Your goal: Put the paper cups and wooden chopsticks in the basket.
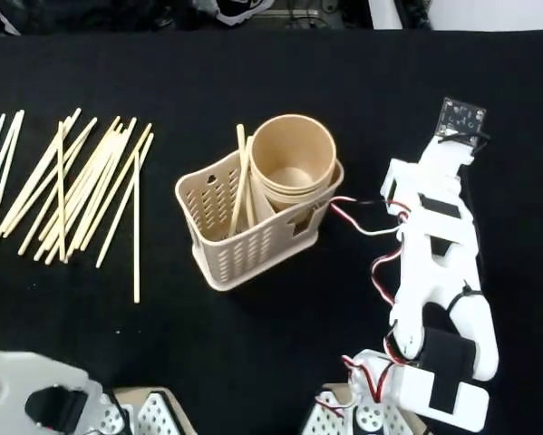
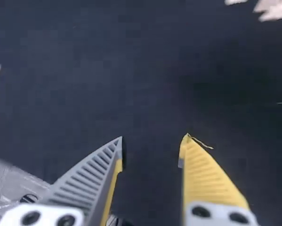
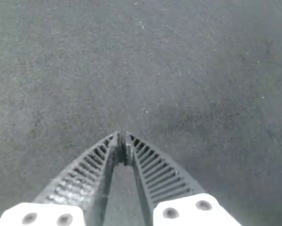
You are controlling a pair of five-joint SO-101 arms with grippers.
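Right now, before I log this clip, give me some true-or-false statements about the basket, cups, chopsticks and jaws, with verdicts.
1. The paper cups sit stacked inside the basket. True.
2. Every wooden chopstick is in the basket. False: a couple stand in it, but many loose chopsticks lie on the table beside it.
3. The left gripper has its jaws shut. False: they stand open, with nothing between them.
4. The right gripper has its jaws shut on nothing. True.
5. The basket lies tipped over. False: it stands upright.
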